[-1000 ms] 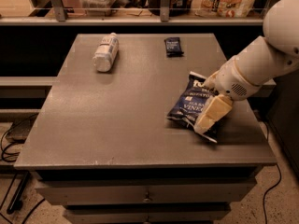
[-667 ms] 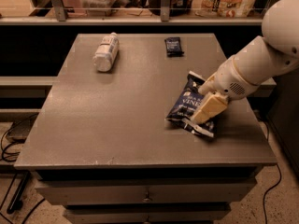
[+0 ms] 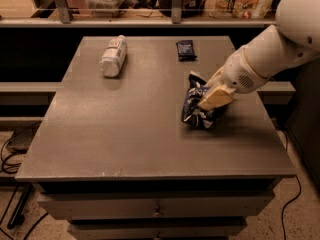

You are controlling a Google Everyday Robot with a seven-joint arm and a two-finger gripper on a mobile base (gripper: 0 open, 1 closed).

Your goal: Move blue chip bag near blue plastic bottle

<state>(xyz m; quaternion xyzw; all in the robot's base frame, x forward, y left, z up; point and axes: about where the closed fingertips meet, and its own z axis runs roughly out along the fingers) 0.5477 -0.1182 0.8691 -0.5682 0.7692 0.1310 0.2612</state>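
Dim light falls on a flat grey-brown table [image 3: 125, 129] with drawers under its front edge. At the table's right side, the robot's cream two-finger gripper [image 3: 207, 104] sits low on the surface, reaching in from the right on a thick white arm [image 3: 265, 54]. It is clenched on the large crinkly dark-blue chip bag with white lettering [image 3: 194, 115]. One cream finger [image 3: 216, 97] lies across the bag's upper right part, and the foil bunches up around it. The bag rests on the tabletop, crumpled and partly raised, right of centre and close to the right edge.

Just beyond the bag, toward the far edge, a small flat dark packet [image 3: 186, 49] lies apart from it. Well to the left, near the far left corner, the small whitish translucent plastic bottle with a pale label [image 3: 113, 56] lies on its side, pointing roughly away from the camera. The bag and the bottle are well apart, with bare tabletop between them.

Behind the table runs a long shelf rail [image 3: 150, 21] carrying blurred packages. Dark cables [image 3: 10, 156] trail on the floor at the left.
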